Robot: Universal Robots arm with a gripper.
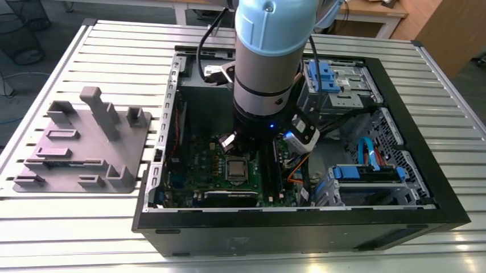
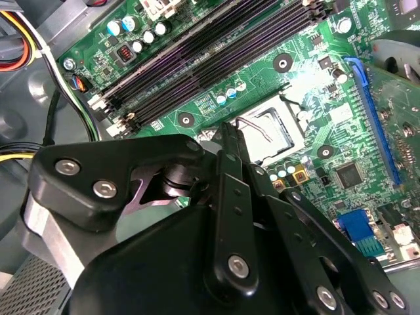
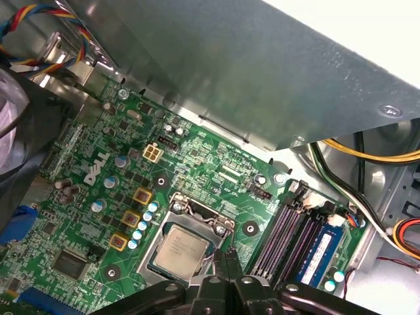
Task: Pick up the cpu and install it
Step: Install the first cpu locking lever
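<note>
The cpu (image 3: 180, 249), a small square chip with a silvery-beige lid, lies flat in the motherboard socket, inside the dark metal frame (image 3: 197, 210). In the exterior view the cpu (image 1: 236, 169) sits low in the open computer case (image 1: 425, 165), just below the arm's wrist. In the second wrist view the cpu (image 2: 274, 132) shows as a bright square past the fingertips. My gripper (image 3: 226, 257) is shut, its black fingers pressed together with nothing between them. The tips hover at the socket's edge, beside the chip, near the thin socket lever (image 2: 252, 125).
Black memory slots (image 3: 289, 230) run alongside the socket. The grey case wall (image 3: 262, 79) stands close behind the board, with cable bundles (image 3: 367, 154) beside it. Blue drive cages (image 1: 365, 173) fill the case on the exterior view's right. A grey fixture block (image 1: 83, 142) rests on the table at the exterior view's left.
</note>
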